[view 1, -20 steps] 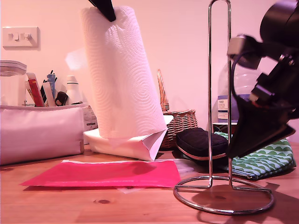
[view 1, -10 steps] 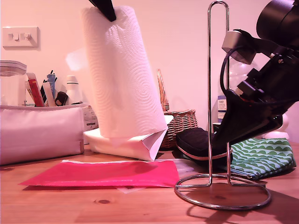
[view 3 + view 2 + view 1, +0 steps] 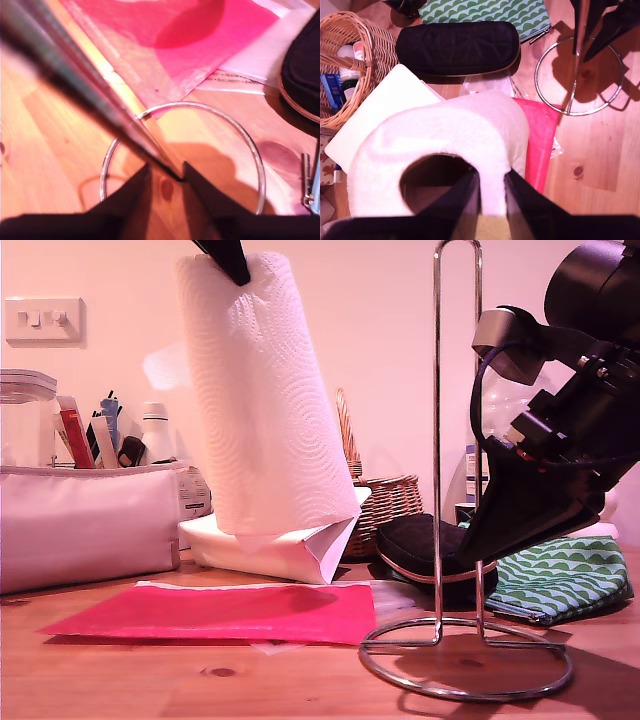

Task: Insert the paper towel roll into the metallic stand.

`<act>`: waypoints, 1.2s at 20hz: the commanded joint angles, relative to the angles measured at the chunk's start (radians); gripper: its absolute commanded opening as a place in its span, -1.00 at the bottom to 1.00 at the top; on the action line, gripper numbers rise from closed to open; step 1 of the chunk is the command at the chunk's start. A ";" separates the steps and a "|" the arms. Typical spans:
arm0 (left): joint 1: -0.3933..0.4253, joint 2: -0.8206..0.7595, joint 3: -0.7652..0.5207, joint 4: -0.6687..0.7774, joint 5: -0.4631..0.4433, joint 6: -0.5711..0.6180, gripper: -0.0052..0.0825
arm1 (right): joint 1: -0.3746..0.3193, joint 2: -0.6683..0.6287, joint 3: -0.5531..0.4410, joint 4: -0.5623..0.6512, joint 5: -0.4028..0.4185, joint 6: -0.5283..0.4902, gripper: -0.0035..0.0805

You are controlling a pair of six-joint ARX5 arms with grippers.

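Here, in the exterior view, the paper towel roll [image 3: 262, 390] hangs tilted above the table [image 3: 200, 680], held at its top edge by a dark pincer [image 3: 225, 258] near the view's upper left; its lower end is over the folded white paper bag [image 3: 290, 550], with a pink envelope [image 3: 220, 612] lying flat nearer the camera. At the view's right the metallic stand [image 3: 455, 440] stands upright on its ring base, well apart from the roll, and a black arm [image 3: 560, 440] reaches down against the loop's wires. Behind sit a wicker basket [image 3: 385, 502], a black pouch [image 3: 425, 545] and a green patterned pouch [image 3: 560, 585].

In the first wrist view, my first pincer [image 3: 492, 192] is clamped on the wall of the paper towel roll [image 3: 445, 135], one finger inside the hollow core and one outside. The stand's ring [image 3: 578, 75] lies beyond on the table, beside the pink envelope [image 3: 540, 140].

In the second wrist view, my second pincer [image 3: 165, 180] is closed on the metallic stand [image 3: 120, 125], its upright wire running between the two fingers, with the ring base on the wood below
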 commanded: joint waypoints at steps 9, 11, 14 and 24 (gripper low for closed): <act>-0.003 0.001 -0.003 0.013 0.001 -0.003 -0.94 | 0.083 0.015 -0.002 0.043 -0.078 0.032 -0.94; -0.003 0.001 -0.003 0.013 -0.001 -0.003 -0.94 | 0.107 0.015 -0.002 0.072 -0.060 0.033 -0.94; -0.003 0.001 0.001 0.010 -0.002 -0.003 -0.94 | 0.143 0.015 -0.002 0.135 0.018 0.058 -0.94; -0.003 -0.010 0.008 -0.019 -0.009 -0.014 -0.94 | 0.256 0.066 -0.002 0.256 0.162 0.057 -0.94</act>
